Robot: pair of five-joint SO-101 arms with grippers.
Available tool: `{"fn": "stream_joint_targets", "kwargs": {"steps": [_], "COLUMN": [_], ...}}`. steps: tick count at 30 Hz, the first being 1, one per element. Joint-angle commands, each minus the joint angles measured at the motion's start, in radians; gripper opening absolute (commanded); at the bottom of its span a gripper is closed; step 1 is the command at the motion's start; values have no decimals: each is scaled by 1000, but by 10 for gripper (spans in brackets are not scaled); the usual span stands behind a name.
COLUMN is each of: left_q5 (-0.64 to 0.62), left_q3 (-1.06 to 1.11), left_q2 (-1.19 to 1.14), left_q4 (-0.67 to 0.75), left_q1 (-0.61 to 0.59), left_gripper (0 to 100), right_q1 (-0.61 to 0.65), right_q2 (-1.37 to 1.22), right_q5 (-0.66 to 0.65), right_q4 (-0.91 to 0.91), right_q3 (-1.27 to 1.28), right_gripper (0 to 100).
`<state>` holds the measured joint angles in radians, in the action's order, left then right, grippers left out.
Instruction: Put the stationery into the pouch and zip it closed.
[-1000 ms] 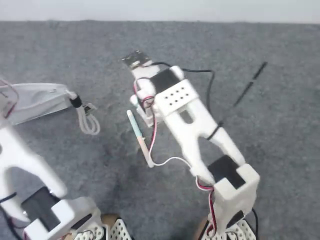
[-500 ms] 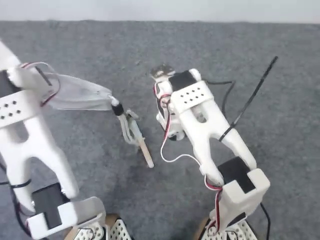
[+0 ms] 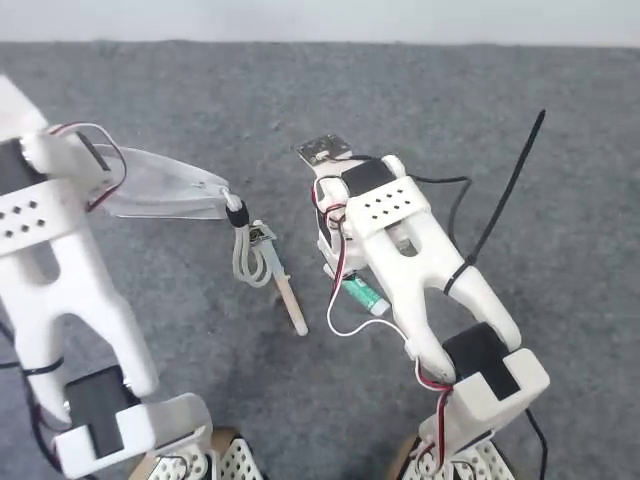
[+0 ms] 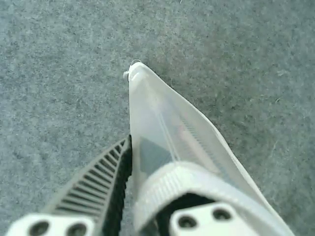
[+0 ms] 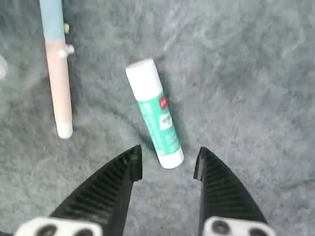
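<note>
Under right wrist — glue stick (image 5: 154, 112) lies flat, one end between wide-spread fingers of my right gripper (image 5: 168, 153). I'd lower straight, pinch barrel mid-length, avoid pen (image 5: 55, 69) nearby at left. Left gripper (image 4: 140, 169) clamps pouch (image 4: 167, 123) — far left.

Glossy plastic pouch (image 4: 162, 123), rough carpet (image 3: 200, 90)

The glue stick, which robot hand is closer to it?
Right. The right gripper hangs open over the glue stick. The left gripper holds the pouch, farther off beyond the pen.
</note>
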<state>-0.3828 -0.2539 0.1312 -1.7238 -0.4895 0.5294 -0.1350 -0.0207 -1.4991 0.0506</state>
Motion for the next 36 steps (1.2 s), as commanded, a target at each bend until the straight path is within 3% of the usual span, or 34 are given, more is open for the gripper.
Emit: {"fn": "stream_joint_targets", "kwargs": {"steps": [1, 9, 18, 21, 24, 29, 36], "left_q5": [8, 8, 9, 17, 28, 31, 31], "left_q3": [-42, -42, -27, -27, -25, -16, -16], "left_q2": [6, 5, 6, 5, 5, 5, 5], "left_q4": [-28, -14, -12, -8, -6, -6, -6], "left_q1": [3, -40, -51, -52, -52, -52, -52], "left_gripper": [13, 13, 13, 13, 13, 13, 13], "right_q1": [2, 84, 77, 61, 64, 67, 104], "right_q2": [59, -58, -240, -252, -251, -199, 113], "right_q5": [-6, -8, -11, -11, -11, -9, -8], "right_q4": [58, 179, 311, 320, 318, 280, 87], "right_q3": [2, 38, 35, 35, 34, 35, 40], "right_gripper": [156, 156, 154, 99, 0, 7, 6]}}
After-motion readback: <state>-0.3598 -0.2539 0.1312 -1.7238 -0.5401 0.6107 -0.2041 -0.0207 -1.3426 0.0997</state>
